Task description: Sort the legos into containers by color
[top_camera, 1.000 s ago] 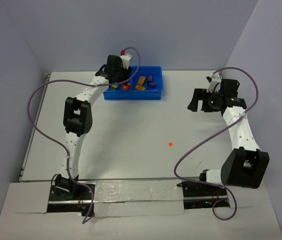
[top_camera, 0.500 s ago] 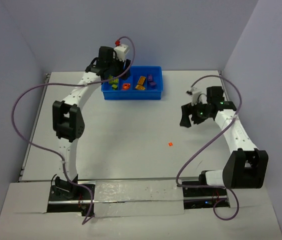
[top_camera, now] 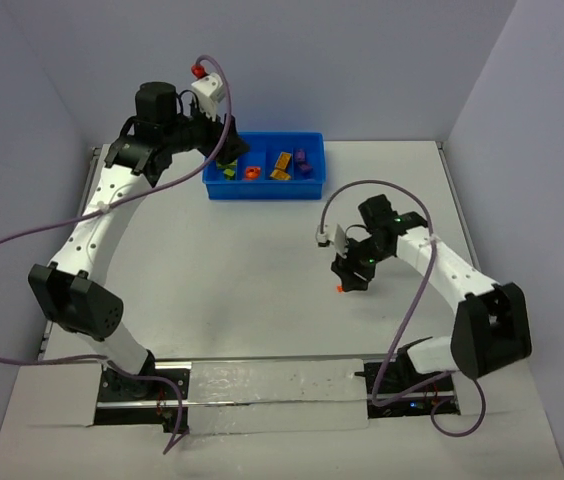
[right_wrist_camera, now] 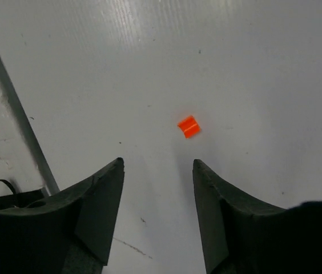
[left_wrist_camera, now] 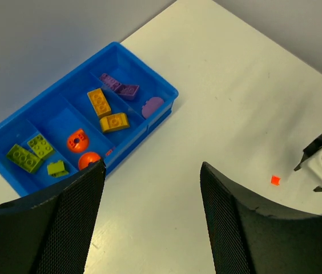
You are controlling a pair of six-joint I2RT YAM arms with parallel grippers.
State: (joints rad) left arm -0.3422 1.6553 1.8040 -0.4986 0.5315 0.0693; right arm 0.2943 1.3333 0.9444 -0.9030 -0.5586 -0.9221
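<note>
Right hand gapes, seemingly just above the orange-red lego.

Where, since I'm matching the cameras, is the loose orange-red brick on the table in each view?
Top external: right of centre, the orange-red brick at the right gripper's tips.
Left wrist: lower right.
Right wrist: centre, ahead of the open fingers.
Shared landmark: the right gripper, beside it everywhere.
</note>
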